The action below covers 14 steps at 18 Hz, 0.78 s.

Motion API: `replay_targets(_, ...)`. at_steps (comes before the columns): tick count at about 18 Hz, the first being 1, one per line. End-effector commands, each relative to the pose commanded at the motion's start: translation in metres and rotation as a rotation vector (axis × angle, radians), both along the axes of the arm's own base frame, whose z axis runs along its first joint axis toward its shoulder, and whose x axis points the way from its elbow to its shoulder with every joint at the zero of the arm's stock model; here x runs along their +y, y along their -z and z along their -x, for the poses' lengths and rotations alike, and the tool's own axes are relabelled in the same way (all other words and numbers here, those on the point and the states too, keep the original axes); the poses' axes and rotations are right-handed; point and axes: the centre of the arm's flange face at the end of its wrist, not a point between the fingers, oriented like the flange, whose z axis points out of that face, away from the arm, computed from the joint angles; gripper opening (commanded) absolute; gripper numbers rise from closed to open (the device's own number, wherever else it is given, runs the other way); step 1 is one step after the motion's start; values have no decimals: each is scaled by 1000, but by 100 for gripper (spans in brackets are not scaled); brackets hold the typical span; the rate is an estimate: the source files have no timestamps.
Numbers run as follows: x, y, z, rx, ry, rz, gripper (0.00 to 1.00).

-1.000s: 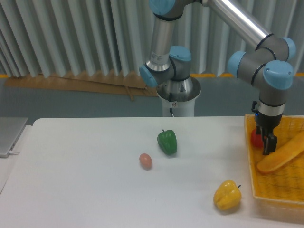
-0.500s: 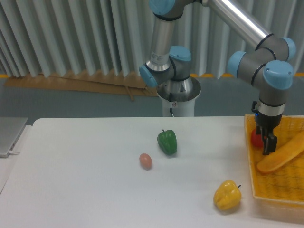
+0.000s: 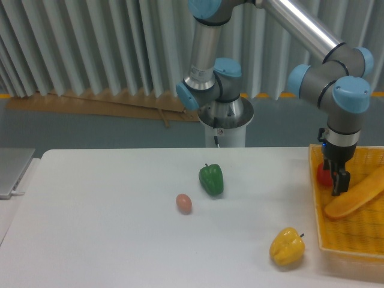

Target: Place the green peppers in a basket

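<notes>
The green pepper (image 3: 211, 179) stands on the white table near the middle, stem up, with nothing touching it. The yellow-orange mesh basket (image 3: 360, 231) lies at the right edge of the table. My gripper (image 3: 336, 183) hangs down over the basket's left part, far to the right of the green pepper. Its dark fingers (image 3: 339, 182) overlap from this side, so the gap between them does not show. A red pepper (image 3: 323, 175) sits in the basket right against the fingers on their left; whether it is held cannot be told.
A yellow pepper (image 3: 287, 246) lies on the table just left of the basket's front corner. A small pinkish egg-like object (image 3: 183, 203) lies left of the green pepper. A long orange-yellow item (image 3: 357, 195) lies in the basket. The robot base (image 3: 225, 123) stands behind the table.
</notes>
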Motion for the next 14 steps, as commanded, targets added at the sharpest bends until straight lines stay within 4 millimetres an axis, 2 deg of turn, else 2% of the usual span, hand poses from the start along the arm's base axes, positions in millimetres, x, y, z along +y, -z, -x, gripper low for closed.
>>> replay_targets(3,8,0,-6,0,15,0,100)
replay_targets(10,6,4,-5,-6,10,9,100)
replay_targets(14,5,-1,-9,3,-2,10,100)
